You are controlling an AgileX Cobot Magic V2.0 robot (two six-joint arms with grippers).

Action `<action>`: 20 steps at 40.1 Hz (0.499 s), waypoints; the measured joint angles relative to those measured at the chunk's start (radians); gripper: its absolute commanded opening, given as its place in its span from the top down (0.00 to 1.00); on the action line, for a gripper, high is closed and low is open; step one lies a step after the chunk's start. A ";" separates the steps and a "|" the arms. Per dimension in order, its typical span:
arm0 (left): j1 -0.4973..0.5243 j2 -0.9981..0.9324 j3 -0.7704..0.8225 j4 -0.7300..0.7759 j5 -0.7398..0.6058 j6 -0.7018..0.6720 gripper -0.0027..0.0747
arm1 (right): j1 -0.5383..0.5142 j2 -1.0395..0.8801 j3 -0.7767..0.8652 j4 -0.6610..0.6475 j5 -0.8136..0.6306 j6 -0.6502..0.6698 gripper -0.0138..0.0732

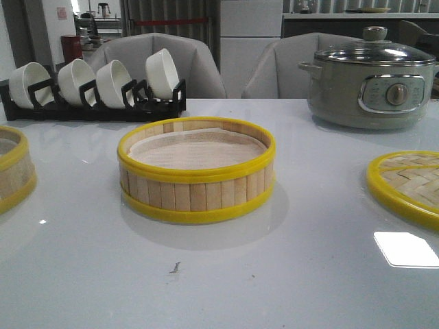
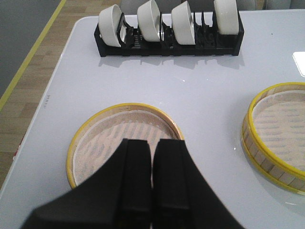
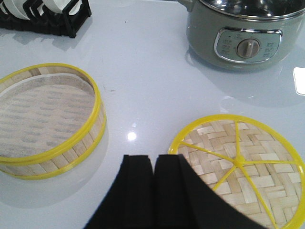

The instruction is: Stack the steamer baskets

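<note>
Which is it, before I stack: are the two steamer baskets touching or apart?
Apart. The left wrist view shows bare white table between the left steamer basket and the centre steamer basket.

The work surface is a glossy white table (image 1: 322,274) with rounded corners. A bright rectangular light reflection (image 1: 406,248) lies on its near right area, and a small round glint (image 3: 131,136) shows on the surface in the right wrist view. Behind the far edge of the table stand two grey upholstered chairs (image 1: 171,58), side by side. Beyond the chairs, a white panelled wall section (image 1: 250,34) occupies the centre. A shelf (image 1: 357,15) carrying small items runs along the upper right. A red container (image 1: 71,46) stands at the far left. The floor (image 2: 28,90) is light wood, marked with a yellow line (image 2: 33,52).
</note>
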 measured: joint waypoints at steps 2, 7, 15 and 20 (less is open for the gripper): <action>0.000 0.007 0.000 -0.002 0.000 0.000 0.86 | 0.000 0.000 0.000 -0.004 0.000 0.000 0.82; 0.000 0.019 0.000 -0.002 0.000 0.000 0.84 | 0.000 0.000 0.000 -0.011 0.000 0.000 0.71; 0.000 0.054 0.000 0.000 -0.011 0.002 0.54 | 0.000 0.000 0.000 -0.039 0.010 0.000 0.43; 0.000 0.108 0.000 0.006 -0.027 0.002 0.36 | 0.000 0.000 0.000 -0.043 0.010 0.000 0.44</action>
